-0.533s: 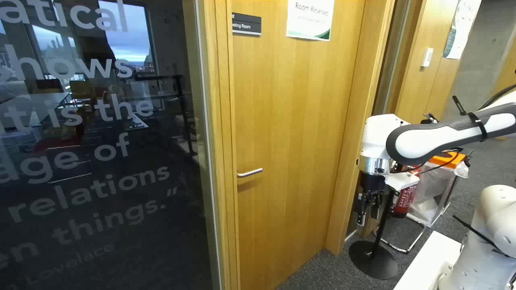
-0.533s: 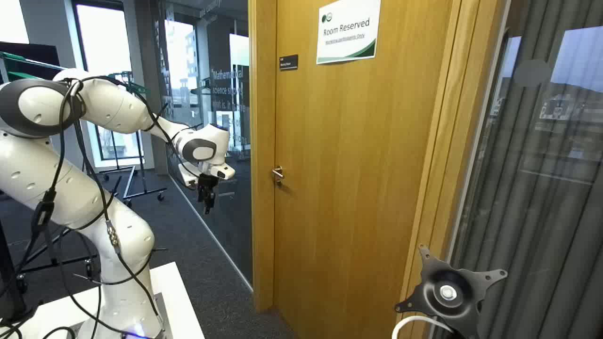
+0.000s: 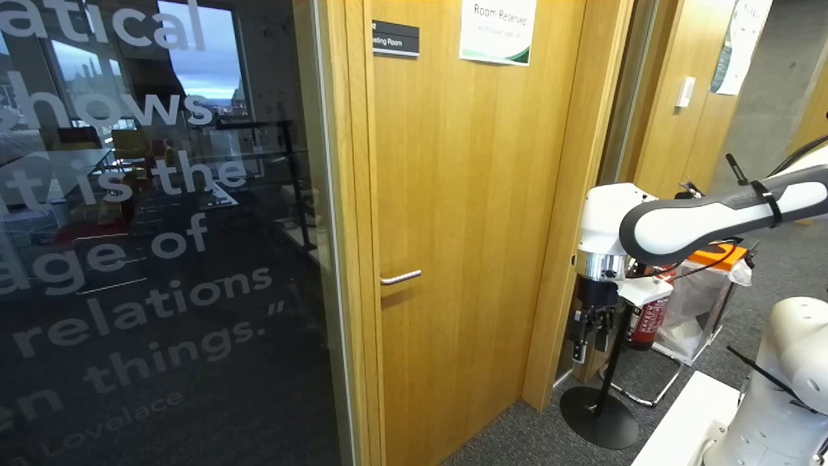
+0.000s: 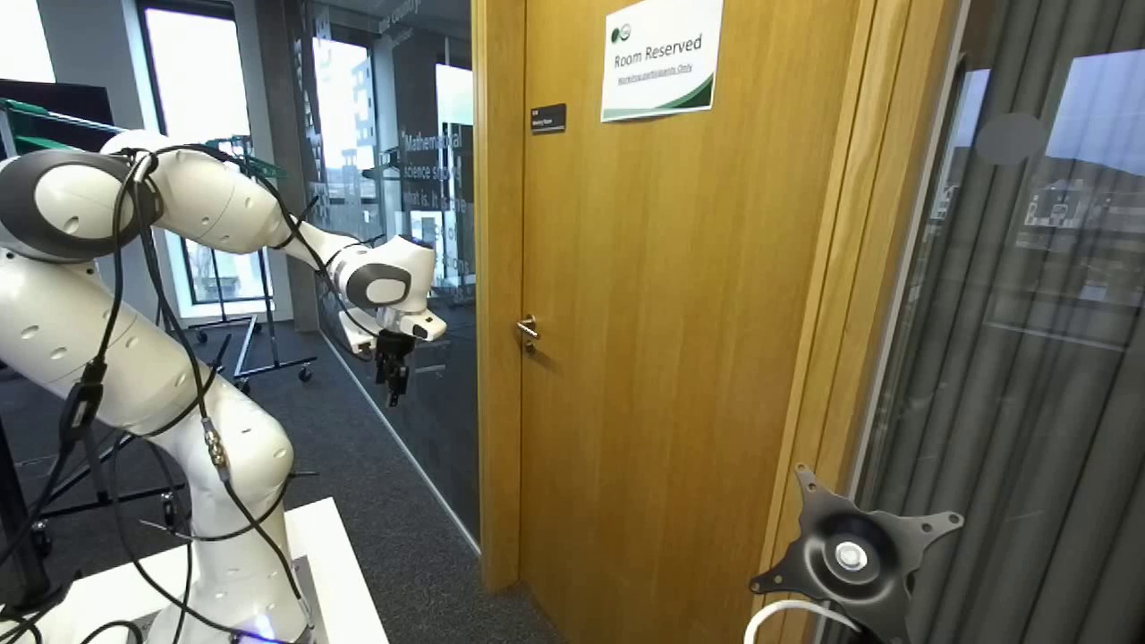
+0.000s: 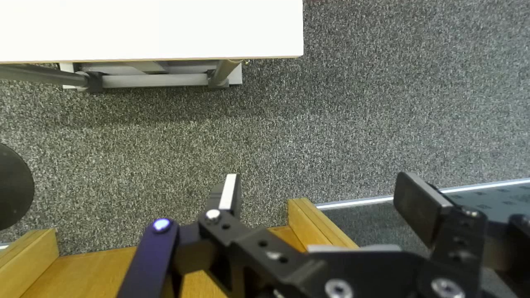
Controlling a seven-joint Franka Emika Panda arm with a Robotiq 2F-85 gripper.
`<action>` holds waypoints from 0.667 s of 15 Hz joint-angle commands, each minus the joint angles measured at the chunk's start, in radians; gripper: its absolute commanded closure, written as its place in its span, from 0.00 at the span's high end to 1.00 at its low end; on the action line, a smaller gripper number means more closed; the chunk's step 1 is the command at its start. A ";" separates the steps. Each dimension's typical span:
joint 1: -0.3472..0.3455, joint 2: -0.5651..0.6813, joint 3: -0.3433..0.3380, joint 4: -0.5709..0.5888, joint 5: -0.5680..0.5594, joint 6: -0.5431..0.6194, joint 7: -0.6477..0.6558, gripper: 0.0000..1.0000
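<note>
My gripper [image 5: 319, 188] is open, with its two black fingers wide apart and only carpet, door frame and glass showing between them. It points down in both exterior views [image 3: 590, 343] [image 4: 394, 385] and touches nothing. A closed wooden door [image 3: 479, 194] stands in front of the arm; it also shows in an exterior view [image 4: 662, 313] and along the bottom of the wrist view [image 5: 91, 269]. Its silver lever handle [image 3: 401, 277] [image 4: 528, 328] is apart from the gripper. The handle does not show in the wrist view. A "Room Reserved" sign [image 3: 497, 32] [image 4: 662, 63] is on the door.
A glass wall [image 3: 162, 336] adjoins the door frame [image 3: 352, 259]. The arm stands on a white table [image 3: 689, 421] [image 5: 149, 29]. A black stand with a round base [image 3: 598, 421], a red fire extinguisher [image 3: 649, 323] and an orange-topped bin [image 3: 718, 257] are nearby. A black bracket [image 4: 850, 519] is in the foreground.
</note>
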 commanded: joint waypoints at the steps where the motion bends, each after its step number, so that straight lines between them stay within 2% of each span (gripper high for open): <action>1: -0.006 -0.001 0.005 0.001 0.002 -0.003 -0.003 1.00; 5: -0.018 0.003 0.022 -0.002 -0.026 0.021 0.012 1.00; 7: -0.060 0.030 0.069 0.005 -0.116 0.135 0.060 1.00; 10: -0.100 0.128 0.097 0.053 -0.138 0.347 0.173 1.00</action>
